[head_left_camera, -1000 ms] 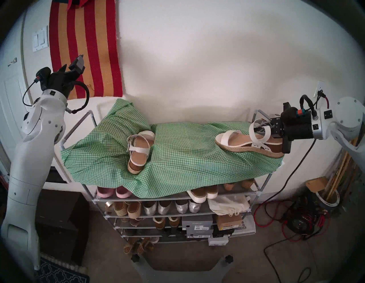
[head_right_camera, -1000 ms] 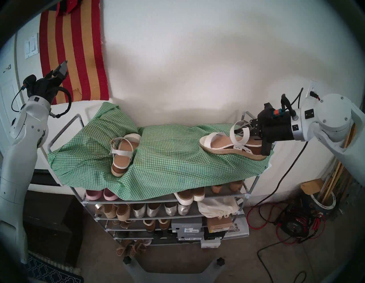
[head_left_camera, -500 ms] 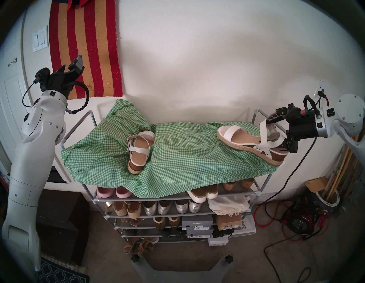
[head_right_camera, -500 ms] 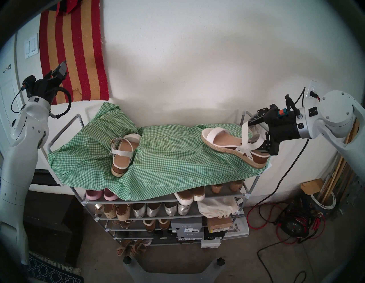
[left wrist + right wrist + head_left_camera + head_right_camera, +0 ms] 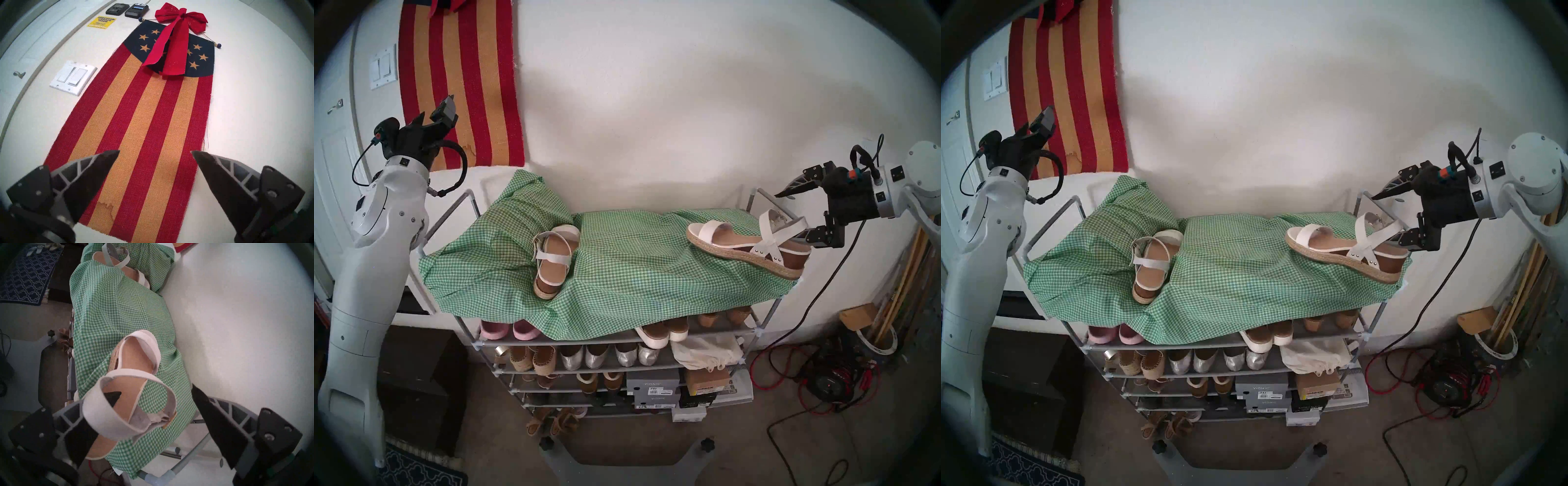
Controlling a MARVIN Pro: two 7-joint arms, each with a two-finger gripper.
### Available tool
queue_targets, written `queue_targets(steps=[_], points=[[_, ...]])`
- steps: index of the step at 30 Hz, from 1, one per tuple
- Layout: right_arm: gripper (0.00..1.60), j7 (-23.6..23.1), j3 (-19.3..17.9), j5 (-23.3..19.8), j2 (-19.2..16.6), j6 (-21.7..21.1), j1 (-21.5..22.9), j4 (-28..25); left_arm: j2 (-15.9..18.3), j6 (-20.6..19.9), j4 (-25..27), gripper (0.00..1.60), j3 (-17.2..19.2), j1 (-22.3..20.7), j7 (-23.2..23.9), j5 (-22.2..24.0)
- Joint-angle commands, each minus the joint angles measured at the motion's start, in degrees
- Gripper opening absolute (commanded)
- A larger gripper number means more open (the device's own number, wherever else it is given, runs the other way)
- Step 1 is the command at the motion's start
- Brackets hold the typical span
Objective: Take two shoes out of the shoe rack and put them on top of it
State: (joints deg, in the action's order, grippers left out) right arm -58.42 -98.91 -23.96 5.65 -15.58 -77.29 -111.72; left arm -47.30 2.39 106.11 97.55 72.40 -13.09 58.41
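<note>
The second wedge sandal (image 5: 745,246) is now lying released at the right end of the gingham-covered shoe rack (image 5: 758,197) top, its heel overhanging the edge; its mate (image 5: 553,259) is resting on the left part of the top. The right end effector (image 5: 794,217), clamped a second ago, is standing wide, one finger still threading the ankle strap. The left end effector (image 5: 155,154) is hanging wide, empty. Placement is looking complete.

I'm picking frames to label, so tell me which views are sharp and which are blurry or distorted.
Both head views: sharp, fisheye-bowed shoe rack, dark rim, soft shadows on the wall. Left wrist: crisp striped banner. Right wrist: the near sandal's strap is smeared and soft; corners dark.
</note>
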Motion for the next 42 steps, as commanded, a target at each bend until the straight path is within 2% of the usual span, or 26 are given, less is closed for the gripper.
queue_targets(steps=[1,17,27,36,40,42], points=[[1.60,-3.0,-1.8,0.6,0.1,0.4,3.0,1.2,0.0,0.1,0.5,1.60,0.2,-0.1,-0.1,-0.1],[1.60,-10.5,-5.6,2.5,0.1,2.0,7.6,4.7,-0.4,0.5,1.1,1.60,0.3,0.2,-1.3,-0.8],[1.60,-14.8,-10.3,2.2,0.1,4.3,12.7,8.1,-0.7,0.7,1.7,1.60,0.3,0.4,-2.0,-1.3],[1.60,-19.2,-12.4,-0.6,0.1,7.5,15.7,13.9,-0.9,0.7,2.2,1.60,0.5,0.7,-2.5,-1.5],[1.60,-20.5,-11.4,-2.9,0.1,9.9,16.2,17.9,-0.9,0.5,2.6,1.60,0.7,0.9,-2.7,-1.4],[1.60,-19.6,-10.1,-5.7,0.1,11.7,16.0,20.0,-0.8,0.3,2.8,1.60,0.8,1.1,-2.8,-1.2]])
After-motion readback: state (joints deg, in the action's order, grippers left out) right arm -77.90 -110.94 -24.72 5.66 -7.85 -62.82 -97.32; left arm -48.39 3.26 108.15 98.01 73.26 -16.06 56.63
